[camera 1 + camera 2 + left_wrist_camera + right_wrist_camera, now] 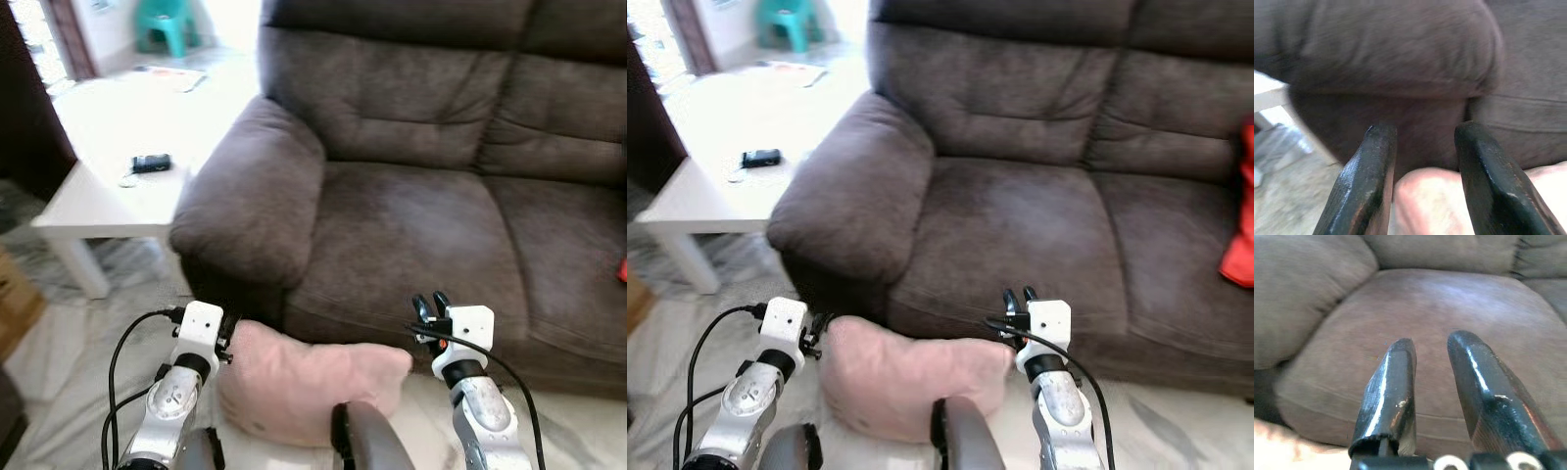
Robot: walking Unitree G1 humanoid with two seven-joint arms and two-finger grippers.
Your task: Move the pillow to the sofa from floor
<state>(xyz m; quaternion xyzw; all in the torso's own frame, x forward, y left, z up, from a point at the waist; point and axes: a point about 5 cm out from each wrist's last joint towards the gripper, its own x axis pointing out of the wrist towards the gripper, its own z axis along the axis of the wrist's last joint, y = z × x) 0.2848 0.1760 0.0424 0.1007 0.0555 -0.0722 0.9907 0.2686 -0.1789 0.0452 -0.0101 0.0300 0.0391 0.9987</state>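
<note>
Soft pink fabric pillow (pixel 309 387), on the floor below parted left gripper (pixel 227 343) and parted right gripper (pixel 428 311), unpinched: may slip short of near brown suede sofa (pixel 411 235).

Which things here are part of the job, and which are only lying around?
Part of the job:
- pink pillow
- sofa
- left end effector
- right end effector

Only lying around:
- white table
- black device
- teal stool
- red object

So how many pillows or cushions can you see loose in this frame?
2. A pink pillow sits between both end effectors in front of the sofa; a red one lies at the sofa's right edge, cropped. Others may be out of frame.
</note>
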